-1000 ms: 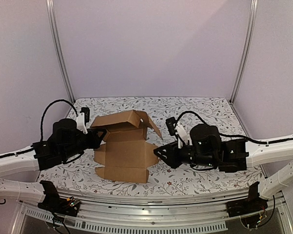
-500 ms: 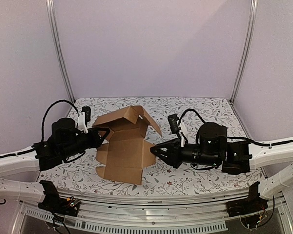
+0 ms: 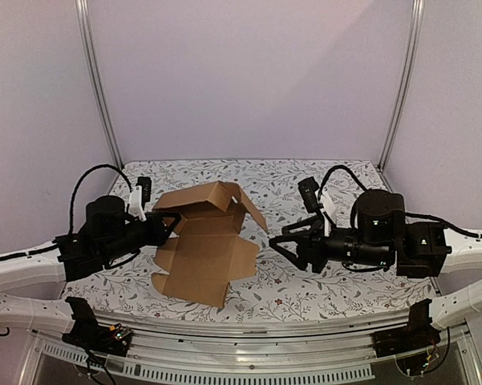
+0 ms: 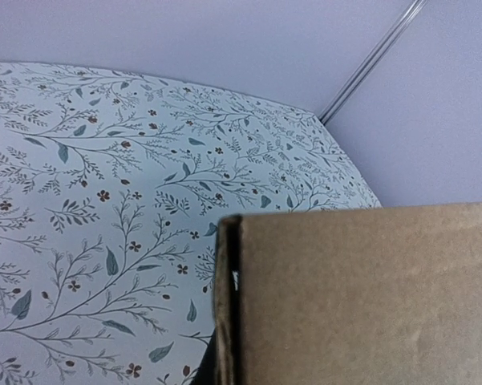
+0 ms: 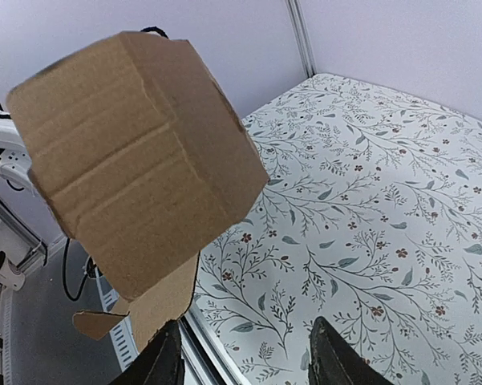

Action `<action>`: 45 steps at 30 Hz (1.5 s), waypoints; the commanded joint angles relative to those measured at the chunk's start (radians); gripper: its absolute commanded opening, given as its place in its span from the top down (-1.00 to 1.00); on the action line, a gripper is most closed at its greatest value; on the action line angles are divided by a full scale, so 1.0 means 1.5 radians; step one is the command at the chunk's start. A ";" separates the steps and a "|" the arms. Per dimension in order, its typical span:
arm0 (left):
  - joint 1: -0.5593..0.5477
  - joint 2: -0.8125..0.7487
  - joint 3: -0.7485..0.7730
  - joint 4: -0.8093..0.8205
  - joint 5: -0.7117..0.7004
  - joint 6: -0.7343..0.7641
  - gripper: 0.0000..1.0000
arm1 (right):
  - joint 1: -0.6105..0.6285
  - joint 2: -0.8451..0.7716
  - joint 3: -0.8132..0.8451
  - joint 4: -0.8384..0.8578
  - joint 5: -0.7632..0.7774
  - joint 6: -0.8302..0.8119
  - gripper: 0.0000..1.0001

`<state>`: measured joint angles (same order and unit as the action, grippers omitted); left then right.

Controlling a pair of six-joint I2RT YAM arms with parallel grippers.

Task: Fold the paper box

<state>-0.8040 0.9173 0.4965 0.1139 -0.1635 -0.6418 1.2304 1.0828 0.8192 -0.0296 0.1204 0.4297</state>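
Top view: the plain brown, half-folded cardboard box is seen left of centre on the floral-patterned bench, its left rear flap clamped in the closed left pincer; the right pincer is held spread, apart from it. Left wrist: the lower right is filled by cardboard. Right wrist: the box is seen ahead of the parted jaws, untouched.

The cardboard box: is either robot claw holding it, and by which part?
The left gripper pinches the cardboard box by its left edge flap. The right gripper is open, clear of it, holding nothing.
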 commanded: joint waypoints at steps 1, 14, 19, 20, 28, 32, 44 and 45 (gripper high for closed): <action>0.001 -0.002 -0.015 -0.012 -0.012 0.030 1.00 | 0.002 -0.051 0.052 -0.151 0.055 -0.090 -0.06; 0.002 0.001 -0.011 0.001 0.032 0.102 1.00 | 0.002 0.006 0.236 -0.321 -0.038 -0.237 -0.01; 0.002 0.006 -0.003 -0.001 0.063 0.123 1.00 | 0.001 0.049 0.276 -0.337 -0.069 -0.274 -0.04; 0.002 0.007 -0.003 -0.002 0.065 0.125 1.00 | 0.001 0.057 0.283 -0.341 -0.072 -0.278 -0.04; 0.002 0.012 0.003 -0.006 0.066 0.134 1.00 | 0.001 0.130 0.322 -0.342 -0.126 -0.302 -0.10; 0.002 0.016 0.003 -0.006 0.064 0.134 1.00 | 0.001 0.156 0.335 -0.335 -0.121 -0.303 -0.10; 0.002 0.016 0.013 -0.028 0.032 0.122 1.00 | 0.002 0.228 0.347 -0.286 -0.040 -0.273 -0.15; 0.002 0.016 0.014 -0.030 0.028 0.120 1.00 | 0.001 0.234 0.347 -0.279 -0.030 -0.265 -0.14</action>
<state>-0.8040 0.9375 0.4889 0.0887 -0.0978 -0.4564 1.2304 1.3972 1.3064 -0.4961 -0.0162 -0.0055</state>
